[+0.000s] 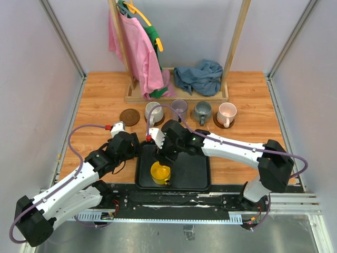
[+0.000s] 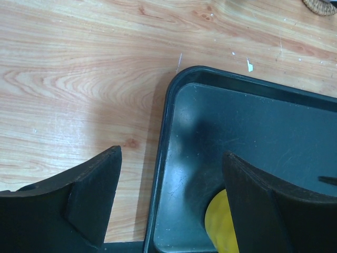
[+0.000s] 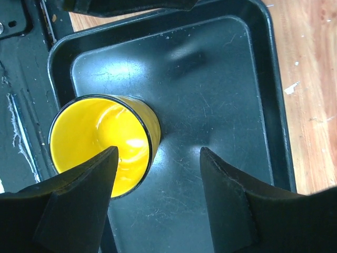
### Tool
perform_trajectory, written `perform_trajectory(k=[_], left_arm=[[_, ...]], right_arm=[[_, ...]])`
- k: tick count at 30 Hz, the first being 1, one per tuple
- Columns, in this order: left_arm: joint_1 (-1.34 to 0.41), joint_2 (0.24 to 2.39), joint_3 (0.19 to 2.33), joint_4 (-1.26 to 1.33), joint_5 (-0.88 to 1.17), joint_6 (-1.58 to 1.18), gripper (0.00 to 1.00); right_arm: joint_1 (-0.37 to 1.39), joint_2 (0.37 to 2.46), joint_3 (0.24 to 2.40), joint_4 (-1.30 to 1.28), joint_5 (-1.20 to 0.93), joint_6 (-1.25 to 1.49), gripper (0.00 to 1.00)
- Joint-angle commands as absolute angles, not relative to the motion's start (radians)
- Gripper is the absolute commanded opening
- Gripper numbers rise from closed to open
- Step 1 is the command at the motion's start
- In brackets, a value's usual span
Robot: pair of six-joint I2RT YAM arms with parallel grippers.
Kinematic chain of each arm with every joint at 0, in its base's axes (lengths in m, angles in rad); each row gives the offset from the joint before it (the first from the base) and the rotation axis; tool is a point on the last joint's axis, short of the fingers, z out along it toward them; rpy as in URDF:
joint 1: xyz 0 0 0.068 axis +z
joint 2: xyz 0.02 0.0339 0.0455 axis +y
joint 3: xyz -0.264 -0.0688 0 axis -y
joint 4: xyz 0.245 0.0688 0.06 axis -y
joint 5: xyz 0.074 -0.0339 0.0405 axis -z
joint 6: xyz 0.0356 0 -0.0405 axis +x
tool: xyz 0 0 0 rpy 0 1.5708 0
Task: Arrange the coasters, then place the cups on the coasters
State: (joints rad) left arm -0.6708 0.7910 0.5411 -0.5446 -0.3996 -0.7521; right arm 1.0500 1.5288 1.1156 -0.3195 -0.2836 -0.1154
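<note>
**Inspector A:** Right gripper [image 3: 158,153]: we find the jaws apart and clamped on nothing. One finger [image 3: 79,200] hangs over the mouth of the yellow cup [image 3: 100,137]. The other is over the bare floor of the black tray [image 3: 210,79], so the cup's wall lies in the gap between them.

**Inspector B:** Agreed. We cannot tell how deep the inner finger sits, nor whether either pad touches the wall. Where does the cup stand?

**Inspector A:** Upright in the near left part of the tray. Its handle is on the near right side.

**Inspector B:** Then our advice for the pick is this. Lower until the pads cover a good band of wall below the rim, then close squarely. Lift straight up until the base is above the tray's lip before any sideways travel. A pinch on one wall may let the cup swing, so we would carry it slowly.

**Inspector A:** Left gripper [image 2: 172,153]: jaws wide and empty, over the tray's left rim and near the cup. We judge it a collision risk on the way out.

**Inspector B:** We take the destination to be the bare brown coaster [image 1: 129,116] at the left end of the far row, beside the white cup [image 1: 154,112]. We would set the yellow cup down centred on it.
</note>
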Motion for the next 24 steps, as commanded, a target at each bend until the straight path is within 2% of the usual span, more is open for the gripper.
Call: perform_trajectory(k=[1, 19, 24], left_arm=[[-0.678, 0.77, 0.529, -0.55, -0.429, -0.784, 0.81], [-0.678, 0.783, 0.503, -0.531, -0.417, -0.783, 0.81], [-0.678, 0.775, 0.502, -0.532, -0.418, -0.781, 0.81]], right_arm=[[1.062, 1.611, 1.168, -0.372, -0.348, -0.165, 0.64], [1.073, 1.712, 1.202, -0.292, -0.389, -0.118, 0.56], [1.075, 1.742, 1.218, -0.289, -0.36, -0.111, 0.49]])
